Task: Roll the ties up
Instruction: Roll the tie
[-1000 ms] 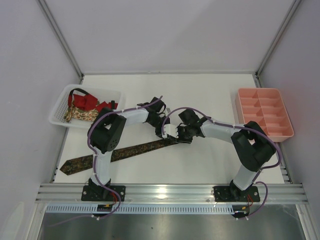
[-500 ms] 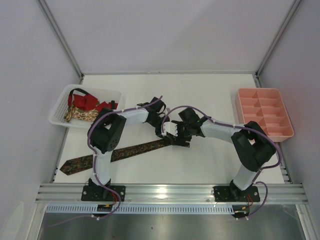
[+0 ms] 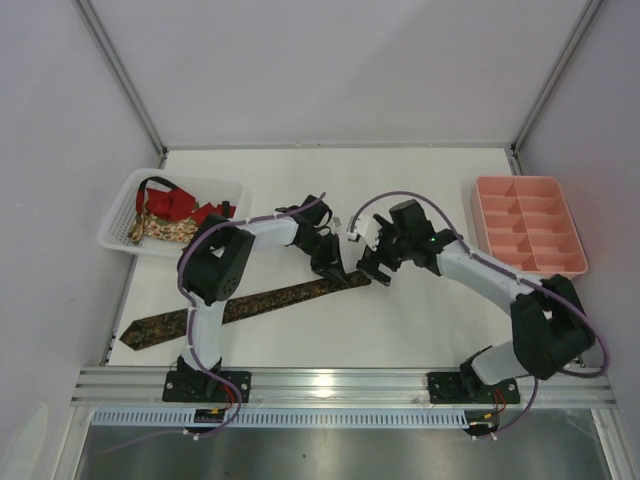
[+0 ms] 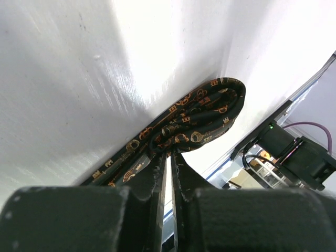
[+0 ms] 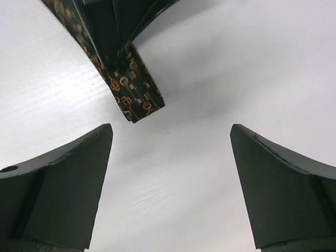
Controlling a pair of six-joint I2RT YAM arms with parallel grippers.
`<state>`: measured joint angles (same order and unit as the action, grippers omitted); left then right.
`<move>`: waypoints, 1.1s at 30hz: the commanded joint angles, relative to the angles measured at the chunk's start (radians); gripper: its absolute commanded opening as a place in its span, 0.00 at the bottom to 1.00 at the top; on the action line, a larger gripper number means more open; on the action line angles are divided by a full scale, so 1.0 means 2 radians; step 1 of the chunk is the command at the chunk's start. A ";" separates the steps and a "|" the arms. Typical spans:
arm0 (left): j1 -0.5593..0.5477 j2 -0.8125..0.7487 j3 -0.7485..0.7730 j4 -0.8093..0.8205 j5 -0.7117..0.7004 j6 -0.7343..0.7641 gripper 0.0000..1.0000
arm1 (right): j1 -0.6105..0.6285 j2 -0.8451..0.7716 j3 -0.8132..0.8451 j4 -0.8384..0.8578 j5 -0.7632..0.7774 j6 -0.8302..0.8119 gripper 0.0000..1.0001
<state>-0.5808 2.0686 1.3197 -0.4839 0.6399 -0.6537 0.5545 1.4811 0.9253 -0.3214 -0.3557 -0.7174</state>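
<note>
Soft, floppy brown tie (image 3: 250, 302), probably slippery, so grip the folded end. Left claw (image 4: 169, 157) pinches that fold, mid-frame; right claw (image 5: 170, 128) gapes open.

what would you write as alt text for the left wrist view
The left claw pinches the folded-over end of a dark tie with a gold pattern, lying on a white table. A black robot part shows at the right edge.
</note>
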 commanded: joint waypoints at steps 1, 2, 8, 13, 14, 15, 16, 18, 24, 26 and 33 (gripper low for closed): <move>0.004 0.014 0.020 -0.010 -0.009 0.015 0.12 | -0.012 -0.078 -0.002 0.030 -0.011 0.122 1.00; 0.004 0.016 0.023 -0.013 -0.009 0.016 0.11 | -0.022 -0.087 0.010 0.027 -0.011 0.178 1.00; 0.004 0.027 0.038 -0.037 -0.014 0.028 0.10 | -0.066 -0.049 0.132 -0.126 0.011 0.378 0.98; 0.004 0.032 0.043 -0.053 -0.022 0.040 0.10 | -0.124 0.017 0.143 -0.139 -0.155 0.514 0.79; 0.004 0.035 0.044 -0.055 -0.022 0.041 0.09 | -0.124 0.016 0.127 -0.116 -0.159 0.527 0.78; 0.005 0.036 0.045 -0.061 -0.023 0.044 0.09 | -0.124 0.017 0.114 -0.082 -0.160 0.541 0.79; 0.005 0.037 0.052 -0.065 -0.025 0.048 0.08 | -0.124 0.024 0.094 -0.068 -0.170 0.559 0.79; 0.004 0.040 0.057 -0.073 -0.028 0.051 0.08 | -0.125 0.039 0.080 -0.037 -0.183 0.573 0.79; 0.006 0.046 0.064 -0.086 -0.028 0.060 0.06 | -0.122 0.107 0.027 0.046 -0.206 0.582 0.84; 0.005 0.045 0.066 -0.091 -0.032 0.062 0.06 | -0.122 0.131 0.021 0.058 -0.210 0.584 0.82; 0.006 0.055 0.078 -0.096 -0.034 0.066 0.05 | -0.118 0.174 0.011 0.114 -0.213 0.582 0.70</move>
<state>-0.5800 2.1437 1.4509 -0.6495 0.6388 -0.5655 0.3115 1.8053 0.9478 -0.2028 -0.7486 0.4427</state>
